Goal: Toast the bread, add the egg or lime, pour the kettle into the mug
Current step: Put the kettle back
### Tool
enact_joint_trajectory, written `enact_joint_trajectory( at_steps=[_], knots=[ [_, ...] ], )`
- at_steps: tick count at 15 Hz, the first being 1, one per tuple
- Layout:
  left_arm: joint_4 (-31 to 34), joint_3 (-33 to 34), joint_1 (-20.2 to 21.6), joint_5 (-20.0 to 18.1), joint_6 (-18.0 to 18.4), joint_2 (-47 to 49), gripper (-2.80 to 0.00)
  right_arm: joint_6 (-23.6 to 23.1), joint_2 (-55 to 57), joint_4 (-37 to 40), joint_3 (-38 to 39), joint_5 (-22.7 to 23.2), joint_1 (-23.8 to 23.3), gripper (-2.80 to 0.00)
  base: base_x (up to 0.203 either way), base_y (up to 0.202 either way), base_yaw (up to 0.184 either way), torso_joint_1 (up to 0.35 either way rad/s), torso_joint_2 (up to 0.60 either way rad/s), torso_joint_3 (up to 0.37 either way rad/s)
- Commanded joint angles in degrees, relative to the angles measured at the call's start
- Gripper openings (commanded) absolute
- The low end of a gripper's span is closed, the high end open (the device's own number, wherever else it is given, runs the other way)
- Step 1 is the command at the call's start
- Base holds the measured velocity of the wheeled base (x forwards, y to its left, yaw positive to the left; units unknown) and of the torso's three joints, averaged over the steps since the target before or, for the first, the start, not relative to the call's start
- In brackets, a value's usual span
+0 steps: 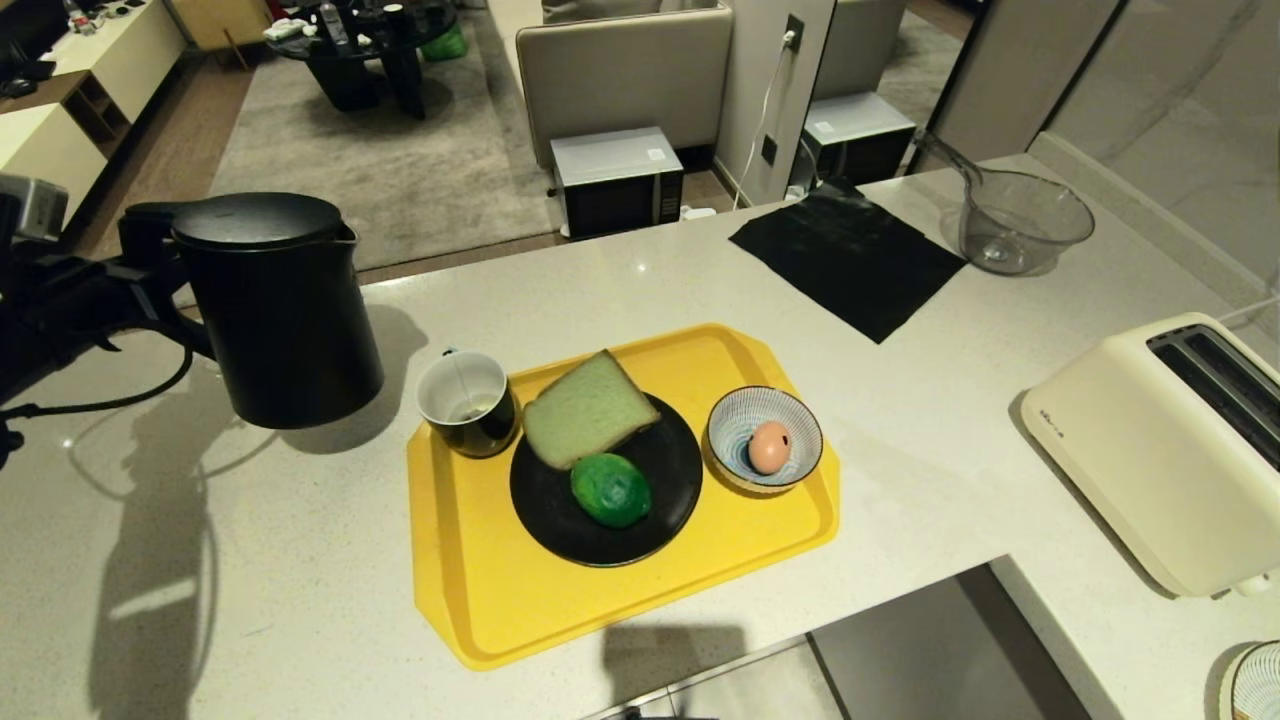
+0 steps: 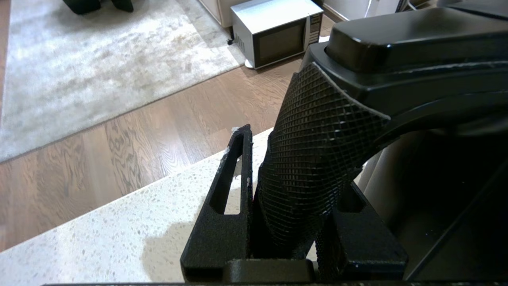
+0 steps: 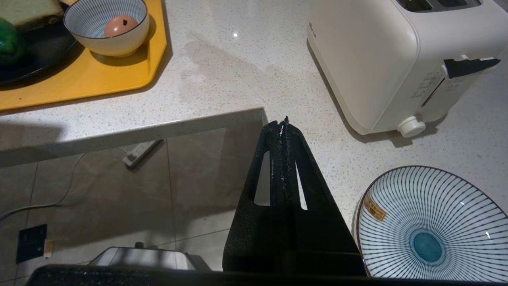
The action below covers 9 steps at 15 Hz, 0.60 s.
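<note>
Two arms, one at work: the left gripper point(image 2: 293, 222) has its jaws pinching the textured side handle of the large matte black kettle point(image 1: 280, 310), which is held near the bench's left edge, just beside the small black mug point(image 1: 467, 403) at the yellow tray's point(image 1: 480, 600) far-left corner. Judged bulky and heavy if filled, the kettle is best carried by that grippy handle. The arm reaches in level from the left. The right gripper point(image 3: 284, 131) hangs off the bench's near edge, jaws pressed together.
</note>
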Motion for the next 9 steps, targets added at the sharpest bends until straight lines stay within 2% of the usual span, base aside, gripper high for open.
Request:
enact_joint_trajectory(
  at_steps=[1, 5, 9],
  knots=[
    [-3.9, -1.8, 0.7, -0.1, 0.6, 5.8, -2.80, 0.0, 0.0, 0.0, 1.6, 0.0, 0.0, -2.80, 0.000, 0.000, 0.000, 0.000, 0.00, 0.000],
    [-12.1, -3.5, 1.6, -0.1, 0.9, 10.8, -2.80, 0.0, 0.0, 0.0, 1.6, 0.0, 0.0, -2.80, 0.000, 0.000, 0.000, 0.000, 0.00, 0.000],
    [-14.8, -3.4, 1.5, -0.1, 0.9, 11.9, -2.80, 0.0, 0.0, 0.0, 1.6, 0.0, 0.0, -2.80, 0.000, 0.000, 0.000, 0.000, 0.00, 0.000]
  ],
)
